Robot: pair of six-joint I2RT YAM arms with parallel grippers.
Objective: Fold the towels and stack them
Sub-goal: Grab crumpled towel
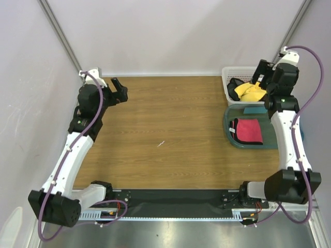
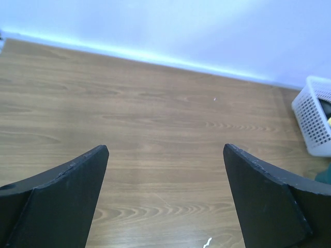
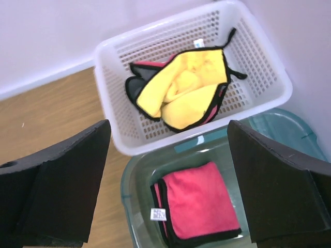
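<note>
Left gripper (image 2: 165, 150) hovers over the wooden table (image 1: 165, 129) at far left, jaws spread, holding nothing. At right, one red towel (image 3: 194, 204) lies folded in the teal tray (image 1: 227, 135). The yellow towel (image 3: 181, 93) sits crumpled in the white basket (image 3: 111, 57) just beyond, with some red cloth under it. Right gripper (image 3: 168, 124) hangs above both, jaws spread, empty. Judged: one towel done, at least one left.

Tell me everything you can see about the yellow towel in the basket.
The yellow towel looks like a soft, fleecy cloth edged with black trim. A small white tag sits near its far corner. It lies unfolded and crumpled in loose folds inside the white basket, resting on the perforated floor. A pink cloth peeks out from beneath it on both sides, touching it. Nothing is gripping it.
</note>
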